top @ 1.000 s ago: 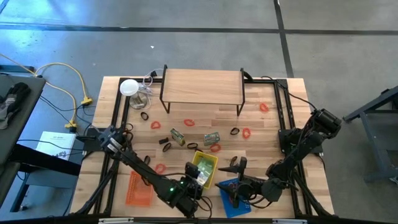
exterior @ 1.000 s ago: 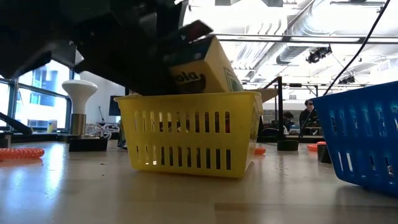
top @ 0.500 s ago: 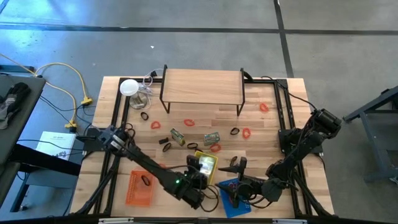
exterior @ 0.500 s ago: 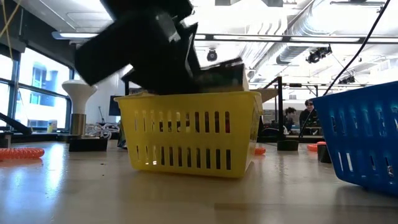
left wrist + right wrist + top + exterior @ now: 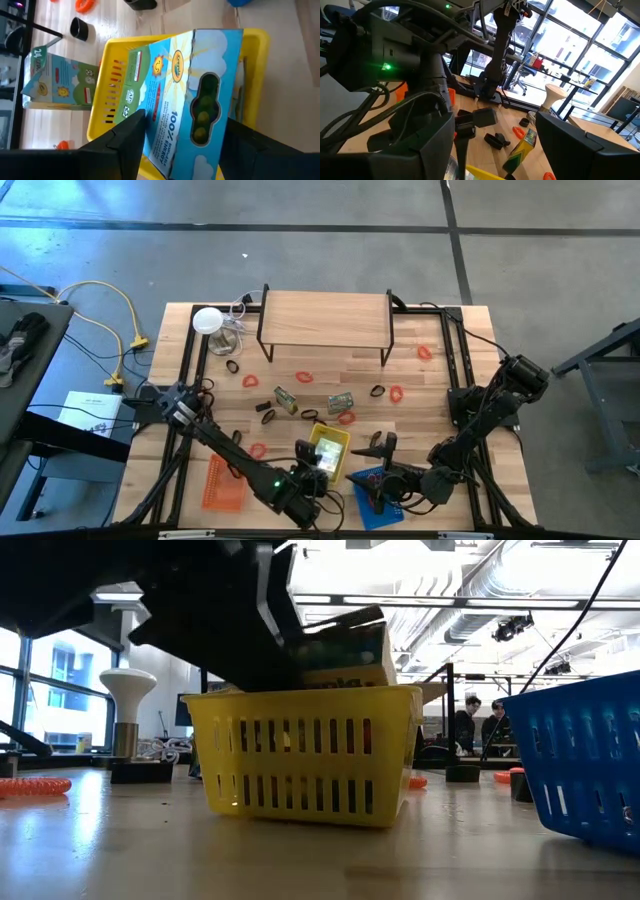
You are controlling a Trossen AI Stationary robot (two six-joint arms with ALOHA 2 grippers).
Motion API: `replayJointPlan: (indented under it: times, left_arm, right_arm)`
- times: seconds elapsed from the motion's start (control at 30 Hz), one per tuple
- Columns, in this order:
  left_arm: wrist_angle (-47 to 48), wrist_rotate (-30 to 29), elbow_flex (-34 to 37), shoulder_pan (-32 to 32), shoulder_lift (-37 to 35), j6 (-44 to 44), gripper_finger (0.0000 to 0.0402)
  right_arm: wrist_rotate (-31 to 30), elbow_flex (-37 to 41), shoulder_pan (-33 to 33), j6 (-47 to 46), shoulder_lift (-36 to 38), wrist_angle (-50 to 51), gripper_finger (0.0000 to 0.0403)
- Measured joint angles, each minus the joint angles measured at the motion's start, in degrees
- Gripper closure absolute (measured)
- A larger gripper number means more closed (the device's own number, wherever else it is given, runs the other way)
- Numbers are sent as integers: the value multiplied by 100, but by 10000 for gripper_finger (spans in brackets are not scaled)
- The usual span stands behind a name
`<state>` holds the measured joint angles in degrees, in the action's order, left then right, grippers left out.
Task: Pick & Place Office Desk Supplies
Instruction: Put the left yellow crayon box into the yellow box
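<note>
We hold a flat blue-green cardboard crayon box (image 5: 187,95) in the left gripper (image 5: 175,137), its fingers clamped on the box's sides, tilted over the small yellow slotted plastic basket (image 5: 334,442) at the bench's (image 5: 440,380) near middle; we judge the tilt lets the box slide in lengthwise. The right gripper (image 5: 380,448) waits with fingers spread and empty beside the blue plastic basket (image 5: 378,502), near right. A second crayon box (image 5: 57,80) lies on the wood just beside the yellow basket, and red rubber-band loops (image 5: 304,377) and black clips (image 5: 377,391) sit scattered farther back.
</note>
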<state>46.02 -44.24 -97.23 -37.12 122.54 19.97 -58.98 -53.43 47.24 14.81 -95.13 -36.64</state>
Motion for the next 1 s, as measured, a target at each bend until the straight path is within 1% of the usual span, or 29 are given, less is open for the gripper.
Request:
replayJointPlan:
  times: [0.2, 0.27, 0.4, 0.5, 0.6, 0.87, 1.0]
  left_arm:
    - [-1, 330, -5, 146, 0, 81, 204]
    - [-4, 348, -7, 153, 0, 147, 204]
    - [0, 217, -7, 149, 0, 43, 204]
    - [0, 36, -7, 180, 0, -296, 204]
    - [0, -26, -7, 253, 0, -648, 204]
    - [11, -135, -7, 539, -7, -548, 204]
    - [84, 19, -7, 599, -82, -709, 204]
  right_arm:
    - [77, 0, 0, -22, 0, -2, 135]
    - [81, 0, 2, -22, 0, 0, 135]
    - [79, 0, 0, -22, 0, 0, 135]
    - [76, 0, 2, -22, 0, 0, 135]
    - [75, 0, 0, -22, 0, 0, 135]
    - [70, 0, 0, -22, 0, 0, 135]
    - [84, 0, 0, -128, 0, 3, 135]
